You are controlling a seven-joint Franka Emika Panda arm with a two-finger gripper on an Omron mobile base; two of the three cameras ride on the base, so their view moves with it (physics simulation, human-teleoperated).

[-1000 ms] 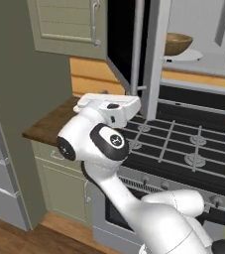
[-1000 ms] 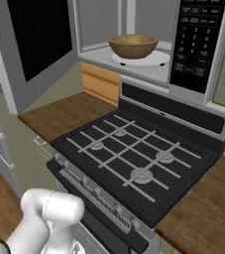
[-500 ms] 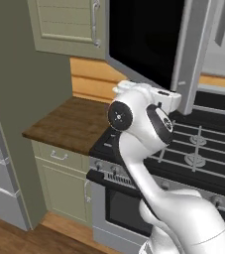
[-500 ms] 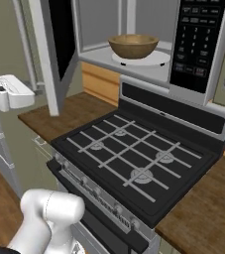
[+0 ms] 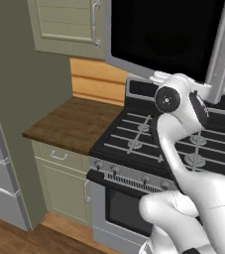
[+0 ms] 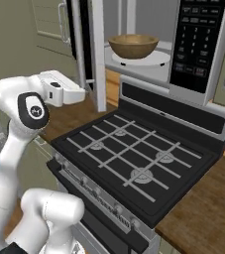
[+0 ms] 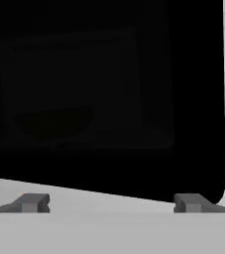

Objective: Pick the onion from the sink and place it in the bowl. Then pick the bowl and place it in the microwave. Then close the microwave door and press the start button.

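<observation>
We had the bowl [image 6: 133, 46] resting on the turntable inside the microwave [image 6: 198, 44], with the microwave door [image 5: 168, 34] partly swung in. Our gripper [image 7: 111, 202] sat pressed close against its black glass, fingers spread wide and holding nothing. We judged the risk to be the hand sliding off the smooth panel, leaving the door unlatched so the start button would do nothing.

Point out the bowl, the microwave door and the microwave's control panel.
bowl [image 6: 133, 46], right base view, on its outer wooden wall.
microwave door [image 5: 163, 34], left base view, on its black glass window.
control panel [image 6: 196, 44], right base view, on the dark keypad.
</observation>
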